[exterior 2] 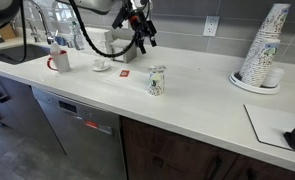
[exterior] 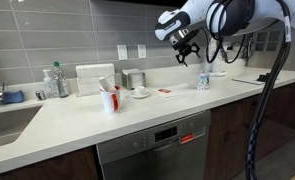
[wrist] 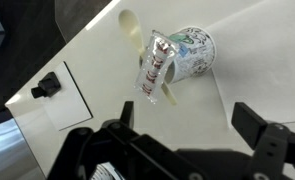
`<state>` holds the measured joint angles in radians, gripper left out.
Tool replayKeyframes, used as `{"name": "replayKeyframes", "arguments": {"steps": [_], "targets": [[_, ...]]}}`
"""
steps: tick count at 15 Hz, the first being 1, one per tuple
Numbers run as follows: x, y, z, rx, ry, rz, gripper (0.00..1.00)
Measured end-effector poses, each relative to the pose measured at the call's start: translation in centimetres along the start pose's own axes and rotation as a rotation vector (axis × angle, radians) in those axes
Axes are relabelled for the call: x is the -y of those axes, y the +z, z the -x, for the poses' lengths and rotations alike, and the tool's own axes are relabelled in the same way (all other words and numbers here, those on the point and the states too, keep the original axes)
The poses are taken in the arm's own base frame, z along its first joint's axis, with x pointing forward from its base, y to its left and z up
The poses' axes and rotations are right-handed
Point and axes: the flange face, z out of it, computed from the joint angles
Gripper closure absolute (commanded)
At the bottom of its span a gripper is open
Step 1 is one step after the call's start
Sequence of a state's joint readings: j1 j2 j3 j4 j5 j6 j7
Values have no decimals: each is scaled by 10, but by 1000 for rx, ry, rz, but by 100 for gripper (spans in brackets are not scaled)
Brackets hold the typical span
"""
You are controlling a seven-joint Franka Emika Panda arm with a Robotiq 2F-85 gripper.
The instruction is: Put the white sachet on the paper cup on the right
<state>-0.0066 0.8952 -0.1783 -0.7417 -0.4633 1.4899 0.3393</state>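
A patterned paper cup (wrist: 195, 50) stands on the white counter; it also shows in both exterior views (exterior: 204, 80) (exterior 2: 156, 81). A white sachet with red print (wrist: 154, 68) lies across the cup's rim, over a pale spoon. My gripper (wrist: 187, 125) is open and empty. It hangs well above the counter, clear of the cup and off to its side, as both exterior views show (exterior: 184, 45) (exterior 2: 140, 38).
A red and white mug (exterior: 109, 98) with sticks, a small cup on a saucer (exterior: 140, 92) and a red sachet (exterior: 165, 92) sit on the counter. A stack of paper cups (exterior 2: 265, 50) stands on a plate. A sink (exterior: 7, 122) is at one end.
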Motion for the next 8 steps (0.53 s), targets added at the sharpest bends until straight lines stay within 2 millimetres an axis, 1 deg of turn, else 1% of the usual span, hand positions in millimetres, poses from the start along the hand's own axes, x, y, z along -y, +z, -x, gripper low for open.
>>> {"name": "replayKeyframes", "arguments": {"steps": [2,4,6,8], "targets": [[-1,-20,5,-17,-87,-28,0],[-6,-33,17,17,-160,-26,0],[-16,-41,30,80,-168,3,0],[-32,-47,41,140,-115,46,0]]}}
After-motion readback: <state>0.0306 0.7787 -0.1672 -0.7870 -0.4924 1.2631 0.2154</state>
